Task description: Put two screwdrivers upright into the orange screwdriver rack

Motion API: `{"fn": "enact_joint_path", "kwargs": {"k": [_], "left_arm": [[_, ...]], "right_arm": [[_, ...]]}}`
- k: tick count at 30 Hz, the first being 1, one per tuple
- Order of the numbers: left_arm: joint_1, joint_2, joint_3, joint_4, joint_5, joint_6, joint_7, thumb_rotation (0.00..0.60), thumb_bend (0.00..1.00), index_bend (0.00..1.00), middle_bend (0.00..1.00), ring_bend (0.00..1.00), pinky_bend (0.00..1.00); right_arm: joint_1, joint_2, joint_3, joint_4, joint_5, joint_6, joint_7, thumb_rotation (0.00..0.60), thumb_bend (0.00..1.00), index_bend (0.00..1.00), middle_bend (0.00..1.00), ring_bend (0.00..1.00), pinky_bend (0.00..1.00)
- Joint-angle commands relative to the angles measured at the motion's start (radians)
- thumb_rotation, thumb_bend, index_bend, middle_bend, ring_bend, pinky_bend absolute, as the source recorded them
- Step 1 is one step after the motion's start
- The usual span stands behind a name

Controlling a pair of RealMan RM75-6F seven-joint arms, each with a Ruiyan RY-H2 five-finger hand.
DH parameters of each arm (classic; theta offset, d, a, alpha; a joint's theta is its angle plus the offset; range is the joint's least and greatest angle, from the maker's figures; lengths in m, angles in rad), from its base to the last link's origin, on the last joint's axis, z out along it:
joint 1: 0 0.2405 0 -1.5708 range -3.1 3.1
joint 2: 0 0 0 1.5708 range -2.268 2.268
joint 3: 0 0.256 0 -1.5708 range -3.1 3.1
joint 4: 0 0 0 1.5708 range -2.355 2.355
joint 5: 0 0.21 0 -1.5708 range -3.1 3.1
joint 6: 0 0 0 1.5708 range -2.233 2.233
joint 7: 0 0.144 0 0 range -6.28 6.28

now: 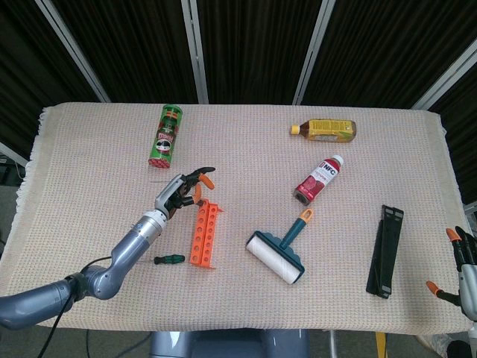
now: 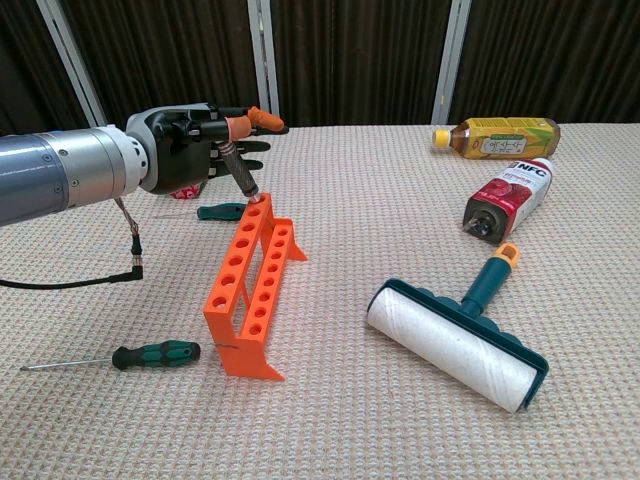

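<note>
Left hand fingers pinch a screwdriver over the rack; right hand fingers unclear at edge.

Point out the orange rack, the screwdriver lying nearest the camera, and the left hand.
orange rack point(image 2: 252, 295), chest view, on its holed top rail.
screwdriver point(image 2: 155, 354), chest view, on its green and black handle.
left hand point(image 2: 195, 150), chest view, on the dark palm.

The left arm reaches in from the lower left, its silver forearm angled up toward mid-worktop. The left hand is raised, fingers curled inward with the orange fingertips pointing right. The right hand shows only at the right edge, fingers apart.
</note>
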Motion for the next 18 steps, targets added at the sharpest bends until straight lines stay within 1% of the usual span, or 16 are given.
{"fn": "enact_joint_path", "kwargs": {"k": [1,18], "left_arm": [[-0.008,-0.004,-0.001,0.009,-0.019,0.009,0.021,0.6,0.76,0.49,0.1,0.0,0.0],[-0.073,-0.03,-0.016,0.063,-0.148,-0.022,0.113,0.6,0.76,0.48,0.1,0.0,0.0]], "right_arm": [[0.001,0.0,0.0,0.0,0.0,-0.001,0.0,0.6,0.0,0.0,0.0,0.0,0.0],[-0.004,0.001,0.001,-0.001,0.003,0.004,0.001,0.6,0.0,0.0,0.0,0.0,0.0]]}}
